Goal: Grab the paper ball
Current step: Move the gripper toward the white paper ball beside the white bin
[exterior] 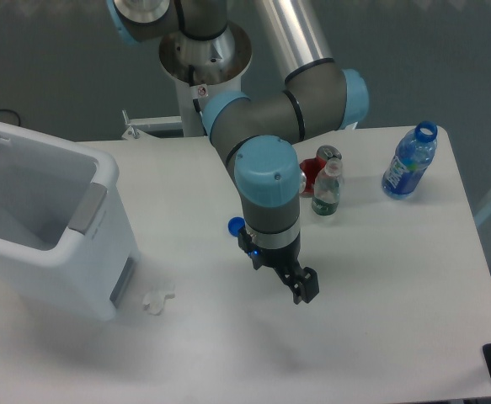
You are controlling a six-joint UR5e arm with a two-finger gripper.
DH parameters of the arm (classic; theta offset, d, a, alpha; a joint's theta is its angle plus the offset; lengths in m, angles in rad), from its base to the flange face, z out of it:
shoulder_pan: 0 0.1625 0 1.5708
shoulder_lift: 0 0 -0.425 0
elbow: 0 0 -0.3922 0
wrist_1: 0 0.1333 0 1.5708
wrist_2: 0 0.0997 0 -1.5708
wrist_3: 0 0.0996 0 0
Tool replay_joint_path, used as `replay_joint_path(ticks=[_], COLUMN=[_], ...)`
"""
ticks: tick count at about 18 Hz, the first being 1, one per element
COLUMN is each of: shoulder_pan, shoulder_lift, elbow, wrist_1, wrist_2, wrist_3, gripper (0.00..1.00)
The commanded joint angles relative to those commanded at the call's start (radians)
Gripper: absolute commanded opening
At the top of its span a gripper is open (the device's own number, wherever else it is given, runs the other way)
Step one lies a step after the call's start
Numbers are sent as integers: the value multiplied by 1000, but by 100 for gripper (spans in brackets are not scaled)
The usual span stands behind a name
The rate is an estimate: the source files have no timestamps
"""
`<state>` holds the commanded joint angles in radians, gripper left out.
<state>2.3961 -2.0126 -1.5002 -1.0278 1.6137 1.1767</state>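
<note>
Your gripper [301,286] hangs mid-table, its fingers parted, well apart from the ball [157,300] lying just beside the bin [102,252], so, pale on white, you could miss it or clip that wall.

White table [397,278] spanning the frame, carrying a scatter of items. Sitting at the left edge: a large white bin [51,227], open at the top. Lying just beside the bin's lower right corner: the paper ball [157,300], pale and barely standing out against the surface. Resting near the middle: a small blue bottle cap [236,225]. Standing toward the back right: a small clear bottle [328,190] beside a red can [319,168], with a capped blue-labelled bottle [409,162] well apart near the far corner.
</note>
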Motion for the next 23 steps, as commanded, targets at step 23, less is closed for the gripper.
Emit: replay_joint_path(ticks=[23], shoulder_pan=[-210], shoulder_lift=[-49], elbow=[-144], wrist_1=[112], wrist_2=[-18], wrist_3=[-49], gripper=[100])
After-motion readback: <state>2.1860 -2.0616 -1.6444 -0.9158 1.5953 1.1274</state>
